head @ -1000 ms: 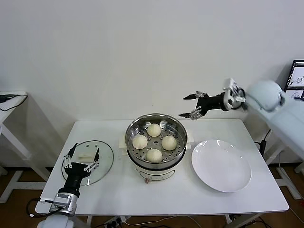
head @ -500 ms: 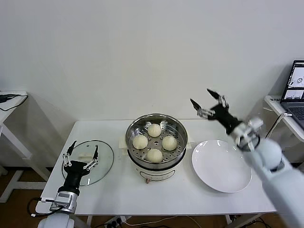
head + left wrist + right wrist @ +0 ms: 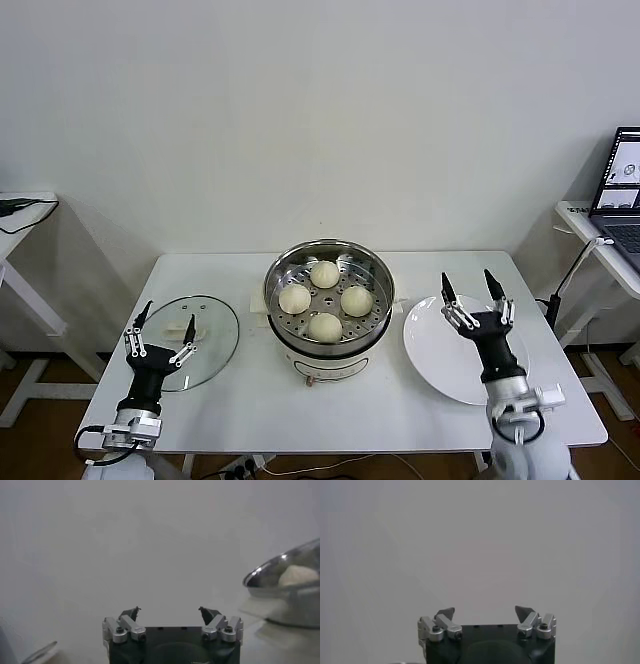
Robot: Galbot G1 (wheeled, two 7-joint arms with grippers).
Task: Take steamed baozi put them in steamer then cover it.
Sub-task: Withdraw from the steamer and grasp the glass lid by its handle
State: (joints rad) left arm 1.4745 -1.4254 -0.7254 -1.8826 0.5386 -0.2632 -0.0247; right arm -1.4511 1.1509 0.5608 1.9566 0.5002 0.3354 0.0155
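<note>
Fingers (image 3: 188,326) spread, empty; four steamed baozi (image 3: 325,274) in steamer (image 3: 290,345) between

Soft, even light is filling the room and the head view is looking bright and sharp. The steamer (image 3: 329,292) is catching mild glare on its steel rim, and only faint shadows are lying on the white table (image 3: 250,400). Both wrist views are showing a hazy, grey wall; there the steamer (image 3: 287,587) is appearing out of focus.

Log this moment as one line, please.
buns: four in steamer | lid: off, on table | plate: bare | left gripper: open over lid | right gripper: open over plate
</note>
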